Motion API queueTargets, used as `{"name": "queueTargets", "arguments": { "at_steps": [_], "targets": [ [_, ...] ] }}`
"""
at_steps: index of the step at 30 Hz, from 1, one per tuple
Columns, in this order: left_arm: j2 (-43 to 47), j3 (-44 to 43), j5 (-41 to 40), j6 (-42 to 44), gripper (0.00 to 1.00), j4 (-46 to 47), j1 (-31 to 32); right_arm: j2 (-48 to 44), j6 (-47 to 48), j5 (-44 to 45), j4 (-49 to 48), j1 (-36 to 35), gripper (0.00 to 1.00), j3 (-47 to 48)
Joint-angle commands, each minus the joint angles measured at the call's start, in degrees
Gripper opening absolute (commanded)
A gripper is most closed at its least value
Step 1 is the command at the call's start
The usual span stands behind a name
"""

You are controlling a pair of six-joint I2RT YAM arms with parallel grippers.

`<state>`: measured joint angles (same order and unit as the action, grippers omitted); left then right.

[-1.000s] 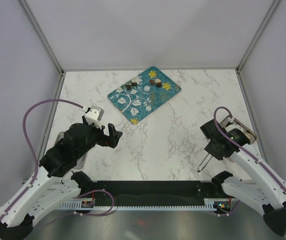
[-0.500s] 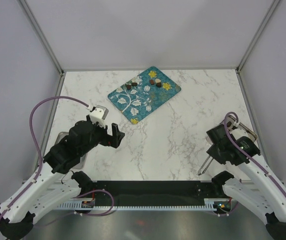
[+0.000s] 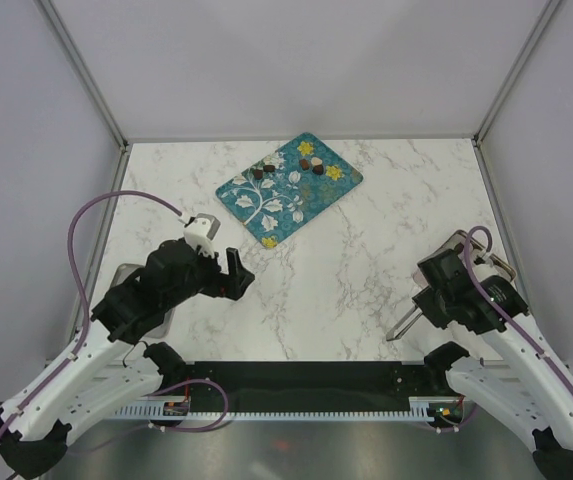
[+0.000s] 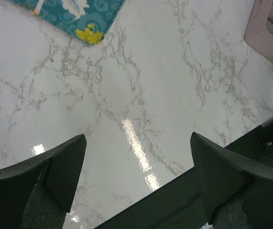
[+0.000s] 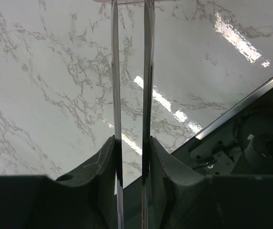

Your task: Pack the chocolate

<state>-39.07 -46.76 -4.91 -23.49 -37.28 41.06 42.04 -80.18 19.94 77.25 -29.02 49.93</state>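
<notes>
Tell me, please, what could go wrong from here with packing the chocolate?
1. The tongs sit as thin blades in the right claw; they may twist or slip on the long reach to the teal tray.
2. The chocolates are small and rounded, so they could pop out of the tongs and roll.
3. The right arm hangs over the pink box and might knock it.

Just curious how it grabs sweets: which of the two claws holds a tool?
The right gripper, shut on thin metal tongs; the left gripper is open and empty.
</notes>
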Motion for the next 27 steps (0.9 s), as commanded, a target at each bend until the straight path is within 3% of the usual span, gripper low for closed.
{"name": "queueTargets", "arguments": {
  "at_steps": [1,7,15,19,27],
  "targets": [
    [-2.75,-3.15,1.15,-4.99,0.98,-7.18,1.99,-1.87,-8.57,-1.75,6.51,0.1,0.3,-1.85],
    [-6.72,-7.2,4.28,-7.8,0.97,-15.1,2.97,-6.7,-14.74,2.55,6.51,0.19,0.29,-2.91],
    [-4.96,-5.7,5.87,-9.21,0.97,-17.3,4.47,-7.15,-22.72,3.7,6.42,0.1,0.29,-5.89],
    [-7.5,-10.27,5.96,-8.95,0.98,-19.85,5.43,-9.25,-30.62,4.23,6.51,0.19,0.28,-6.16],
    [-10.15,-14.58,6.14,-8.33,0.98,-21.61,7.02,-9.26,-37.32,4.93,6.42,0.1,0.28,-6.07]
  ]
}}
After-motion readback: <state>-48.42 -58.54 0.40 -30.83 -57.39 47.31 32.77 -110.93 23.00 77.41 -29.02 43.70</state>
